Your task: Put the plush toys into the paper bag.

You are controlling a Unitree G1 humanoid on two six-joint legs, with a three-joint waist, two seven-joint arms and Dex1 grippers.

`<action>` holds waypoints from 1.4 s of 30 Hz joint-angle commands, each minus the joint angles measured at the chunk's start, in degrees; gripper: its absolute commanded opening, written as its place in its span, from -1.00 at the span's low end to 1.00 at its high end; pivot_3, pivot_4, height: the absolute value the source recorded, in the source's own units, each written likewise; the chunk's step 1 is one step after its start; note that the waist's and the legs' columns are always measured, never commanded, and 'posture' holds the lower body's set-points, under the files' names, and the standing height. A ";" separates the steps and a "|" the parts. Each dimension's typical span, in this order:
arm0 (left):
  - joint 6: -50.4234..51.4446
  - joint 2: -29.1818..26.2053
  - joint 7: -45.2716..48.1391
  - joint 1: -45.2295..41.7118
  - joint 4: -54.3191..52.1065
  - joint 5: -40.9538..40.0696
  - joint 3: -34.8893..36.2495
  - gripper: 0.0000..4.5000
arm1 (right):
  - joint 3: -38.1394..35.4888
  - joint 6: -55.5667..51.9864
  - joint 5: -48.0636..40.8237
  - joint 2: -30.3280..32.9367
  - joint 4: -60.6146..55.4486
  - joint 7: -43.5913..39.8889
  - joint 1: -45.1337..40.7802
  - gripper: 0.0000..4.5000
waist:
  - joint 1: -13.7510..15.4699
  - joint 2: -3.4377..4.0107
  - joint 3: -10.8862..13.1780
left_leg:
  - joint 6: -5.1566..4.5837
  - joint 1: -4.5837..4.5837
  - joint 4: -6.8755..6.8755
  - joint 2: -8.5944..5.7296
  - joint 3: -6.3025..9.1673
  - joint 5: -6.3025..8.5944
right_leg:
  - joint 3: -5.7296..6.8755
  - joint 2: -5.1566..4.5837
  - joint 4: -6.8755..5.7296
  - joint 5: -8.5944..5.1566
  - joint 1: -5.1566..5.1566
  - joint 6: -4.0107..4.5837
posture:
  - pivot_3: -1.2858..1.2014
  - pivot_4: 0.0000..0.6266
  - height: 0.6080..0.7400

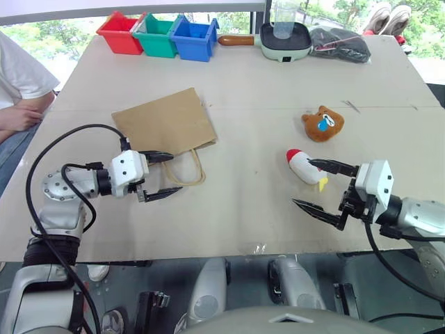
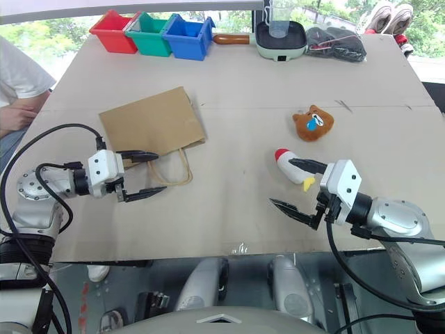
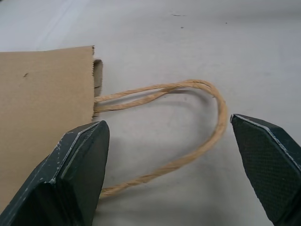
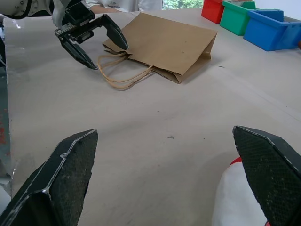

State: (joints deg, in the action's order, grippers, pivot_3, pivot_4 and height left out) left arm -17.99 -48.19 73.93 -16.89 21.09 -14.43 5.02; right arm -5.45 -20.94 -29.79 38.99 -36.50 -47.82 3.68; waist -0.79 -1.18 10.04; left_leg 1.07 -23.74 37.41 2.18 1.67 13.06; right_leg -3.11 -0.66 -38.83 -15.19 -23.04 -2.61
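Note:
The brown paper bag [image 1: 165, 124] lies flat on the table, left of centre, its twisted loop handles [image 1: 186, 170] pointing toward the front edge. My left gripper [image 1: 175, 173] stands open at the handles, one finger on each side of the loops [image 3: 207, 122], holding nothing. The white rocket toy [image 1: 303, 167] with a red tip lies right of centre. My right gripper [image 1: 302, 182] is open beside it, the upper finger reaching over the rocket's near side. I cannot tell whether they touch. The brown bear head [image 1: 322, 124] rests further back on the table.
Red [image 1: 118, 33], green [image 1: 156, 36] and blue [image 1: 195, 39] bins line the far left edge. A pan [image 1: 284, 40] with a cup and a black pouch [image 1: 339, 43] sit at the far edge. A person's arm [image 1: 19, 115] rests at the left side.

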 commanded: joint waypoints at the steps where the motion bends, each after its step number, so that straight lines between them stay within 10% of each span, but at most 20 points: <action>1: -1.65 -0.29 -1.95 -1.46 1.52 1.90 0.09 0.98 | -1.72 1.51 -0.76 0.62 -2.41 -0.45 0.57 1.00 | 0.00 0.00 0.00 | 0.00 0.00 0.00 0.00 0.00 0.00 | 0.00 0.00 0.00 0.00 0.00 0.00 | 0.03 -0.52 1.00; 19: 2.23 0.18 2.01 -1.96 -0.26 -4.17 0.87 0.98 | -2.21 2.30 -1.79 1.27 -3.16 -1.02 1.94 1.00 | 0.08 -0.01 0.00 | 0.00 0.00 0.00 0.00 0.01 0.00 | 0.01 -0.01 -0.02 0.00 0.00 0.00 | 0.03 -0.52 1.00; 42: -9.60 -0.10 -8.01 -6.70 7.19 7.38 -0.59 0.98 | -1.02 2.76 -1.28 1.17 -2.43 -0.86 0.70 1.00 | 0.04 -0.01 -0.01 | 0.00 -0.01 0.01 -0.01 0.00 0.00 | 0.01 -0.01 -0.01 0.00 0.00 0.00 | 0.03 -0.52 1.00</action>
State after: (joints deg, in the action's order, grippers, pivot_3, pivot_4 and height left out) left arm -24.13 -47.12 67.65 -22.36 27.56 -8.38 3.91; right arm -5.61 -19.56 -30.69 40.10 -37.57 -48.49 5.16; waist -0.75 -1.19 10.03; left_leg 1.07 -23.74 37.42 2.17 1.68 13.06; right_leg -3.10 -0.67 -38.84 -15.19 -23.03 -2.61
